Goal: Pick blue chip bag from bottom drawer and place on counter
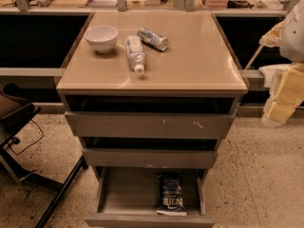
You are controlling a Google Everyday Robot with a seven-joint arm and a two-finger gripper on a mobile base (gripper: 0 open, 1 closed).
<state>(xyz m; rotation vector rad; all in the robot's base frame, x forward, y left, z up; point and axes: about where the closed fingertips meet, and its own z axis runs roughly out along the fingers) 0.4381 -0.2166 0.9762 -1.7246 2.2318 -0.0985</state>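
The blue chip bag [171, 201] lies flat in the open bottom drawer [126, 194], toward its right side, with its pale band facing the drawer front. The tan counter [194, 61] tops the cabinet above it. My gripper [281, 109] hangs at the right edge of the view, pale yellow, higher than the counter top. It is well to the right of the cabinet and far above the bag. It touches nothing that I can see.
A white bowl [101, 37], a clear plastic bottle [135, 53] lying on its side and a silver can [153, 38] sit on the counter's back left. The two upper drawers [147, 125] stand slightly open. A dark chair [16, 115] stands at left on speckled floor.
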